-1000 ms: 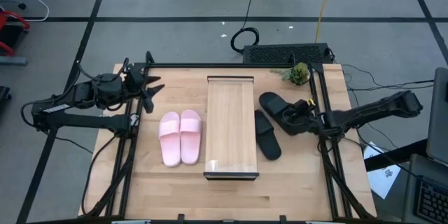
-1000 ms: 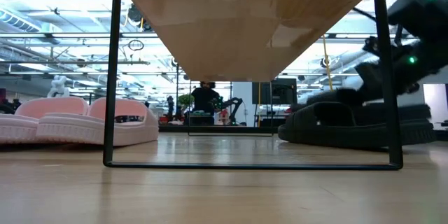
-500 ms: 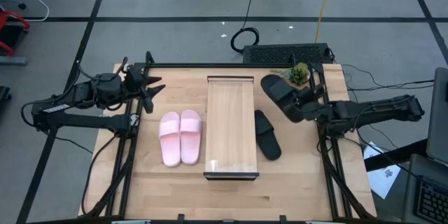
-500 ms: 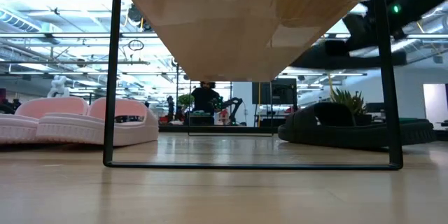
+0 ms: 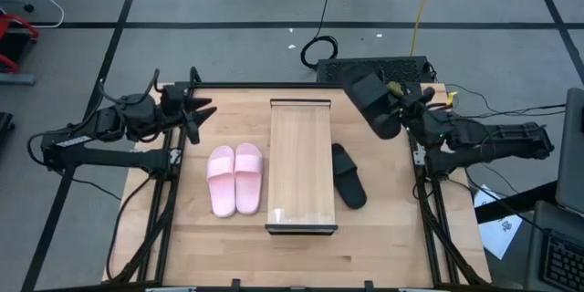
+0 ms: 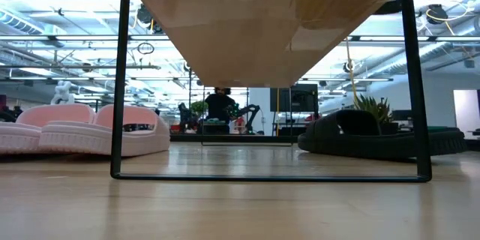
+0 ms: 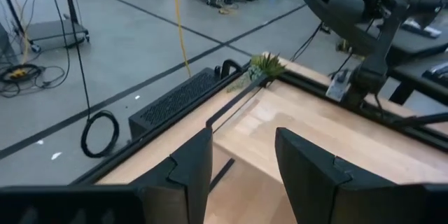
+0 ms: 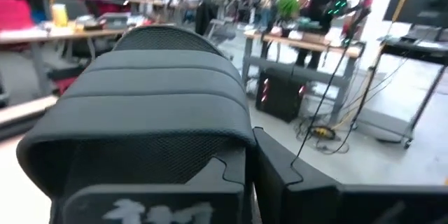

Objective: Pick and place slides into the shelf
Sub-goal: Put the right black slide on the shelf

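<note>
R gripper (image 5: 394, 109) is clamped shut on a black slide (image 5: 370, 102), holding it up in the air over the far-R corner of the counter (image 5: 228, 237), near a small green plant (image 7: 264, 64); in the R wrist view the ribbed strap of that slide fills most of the shot. The other black slide (image 5: 348, 175) lies flat on the counter just R of the shelf (image 5: 300, 164), toe toward the far edge. Shelf stands mid-counter, long way running front to back, top bare. Two pink slides (image 5: 235, 178) sit side by side, touching, just L of the shelf. L gripper (image 5: 196, 115) hovers at the far-L corner of the counter w/ fingers apart, nothing between them, pointing across toward the shelf.
</note>
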### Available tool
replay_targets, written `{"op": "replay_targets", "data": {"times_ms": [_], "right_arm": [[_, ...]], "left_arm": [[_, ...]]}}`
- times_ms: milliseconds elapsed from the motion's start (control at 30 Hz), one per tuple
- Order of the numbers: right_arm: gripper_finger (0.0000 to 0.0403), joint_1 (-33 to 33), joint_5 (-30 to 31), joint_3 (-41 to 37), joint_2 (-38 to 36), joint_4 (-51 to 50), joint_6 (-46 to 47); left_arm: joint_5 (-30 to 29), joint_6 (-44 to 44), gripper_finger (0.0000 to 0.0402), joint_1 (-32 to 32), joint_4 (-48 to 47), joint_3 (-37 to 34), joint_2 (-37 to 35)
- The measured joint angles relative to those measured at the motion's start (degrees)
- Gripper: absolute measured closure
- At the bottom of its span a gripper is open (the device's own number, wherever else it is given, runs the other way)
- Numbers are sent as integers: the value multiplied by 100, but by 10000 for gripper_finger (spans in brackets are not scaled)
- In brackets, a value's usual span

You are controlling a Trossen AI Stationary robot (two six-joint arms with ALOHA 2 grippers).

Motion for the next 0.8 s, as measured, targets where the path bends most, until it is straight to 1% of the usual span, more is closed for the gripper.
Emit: {"op": "replay_targets", "data": {"times_ms": [100, 167, 333, 400, 700, 800], "right_arm": [[402, 88, -14, 0, 254, 425, -171], [403, 187, -83, 0, 446, 534, -194], [403, 365, -401, 3, 809, 798, -204], [403, 387, -620, 54, 874, 810, -272], [403, 304, -2212, 315, 909, 838, -1050], [403, 100, -2959, 339, 906, 726, -1151]], "left_arm": [[-2, -2, 245, -1, 112, 0, 4], [-4, -2, 245, -2, 146, 0, 11], [-17, -19, 245, 0, 147, 0, 34], [-20, -79, 245, 0, 147, 0, 46], [-20, -120, 245, -2, 132, 0, 196], [-20, -120, 245, -2, 135, 0, 239]]}}
